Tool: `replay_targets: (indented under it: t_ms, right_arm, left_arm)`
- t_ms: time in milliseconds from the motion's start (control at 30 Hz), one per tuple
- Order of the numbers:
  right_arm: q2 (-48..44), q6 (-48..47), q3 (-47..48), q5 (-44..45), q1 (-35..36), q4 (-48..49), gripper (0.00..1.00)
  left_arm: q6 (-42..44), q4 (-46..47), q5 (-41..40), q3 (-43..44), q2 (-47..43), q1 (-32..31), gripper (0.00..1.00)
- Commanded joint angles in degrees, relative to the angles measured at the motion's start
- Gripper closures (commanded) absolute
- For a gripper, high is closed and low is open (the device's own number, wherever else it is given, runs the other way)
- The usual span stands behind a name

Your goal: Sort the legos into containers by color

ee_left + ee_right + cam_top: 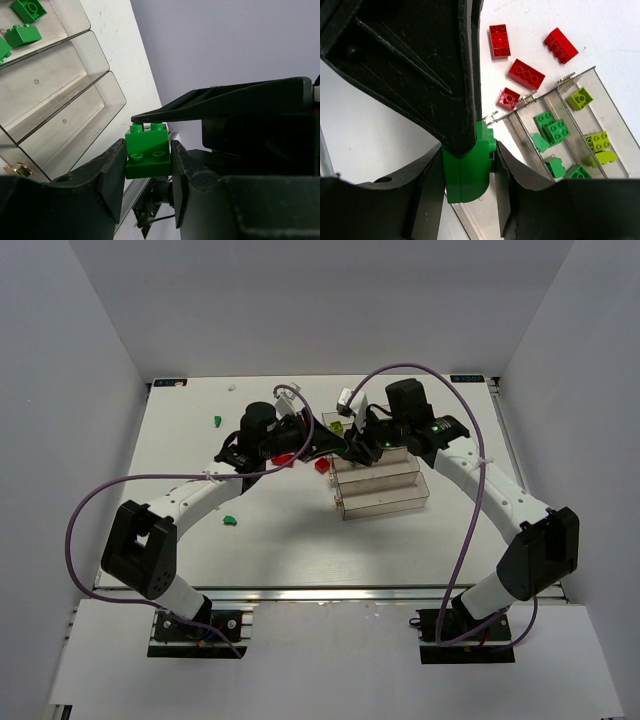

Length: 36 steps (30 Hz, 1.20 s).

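One green brick (147,145) is gripped by both hands at once, above the left end of the trays (385,502). The left hand (148,175) clamps its sides and the right hand (469,192) pinches it crosswise. The tray with green bricks (60,21) lies just below and beside them, its long axis running off to the right.

The green lego brick (147,152) is smooth, glossy plastic. The trays (65,100) are clear, shiny plastic. The left pincer (148,170) looks matt black, faintly scuffed. The white surface (130,65) is matt and speckled.
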Motion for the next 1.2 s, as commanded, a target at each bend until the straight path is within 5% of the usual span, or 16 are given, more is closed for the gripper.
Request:
replay_targets:
  t_ms: [0,200,267,300,433,600,733,1033,1167]
  right_arm:
    - [-0.6,3.5,0.7,2.2,0.3,4.5,1.00]
    - [0.2,7.3,0.9,2.2,0.3,4.4,1.00]
    - [0.2,7.2,0.7,0.9,0.3,4.1,0.82]
    - [0.3,6.2,0.7,-0.5,0.3,3.7,0.64]
    - [0.4,4.8,0.8,-2.8,0.0,2.4,0.31]
    - [-0.2,2.6,0.6,-4.8,-0.7,0.4,0.11]
    - [0.0,-4.0,3.3,-11.8,-4.0,-7.5,0.11]
    - [9.1,-31.0,16.2,-31.2,-10.8,-42.4,0.11]
    - [11.0,-33.5,16.6,-36.7,-9.7,-46.7,0.12]
  left_arm:
    - [1.8,-2.3,1.0,1.6,0.0,-0.5,0.56]
    - [1.5,-0.9,2.4,1.3,0.3,-0.5,0.75]
    - [1.5,-0.1,3.2,1.2,0.4,-0.5,0.84]
    - [1.5,0.4,3.7,1.2,0.4,-0.5,0.86]
    - [0.6,6.6,7.7,-0.6,0.1,-0.5,0.92]
    - [4.6,1.9,7.7,0.7,-0.1,-0.5,0.92]
    - [9.8,-2.9,8.0,1.0,-0.9,-0.2,0.97]
    - [23.1,-6.9,12.7,-1.3,-2.1,0.4,1.00]
    - [27.6,-6.9,13.0,-2.0,-3.9,0.4,1.00]
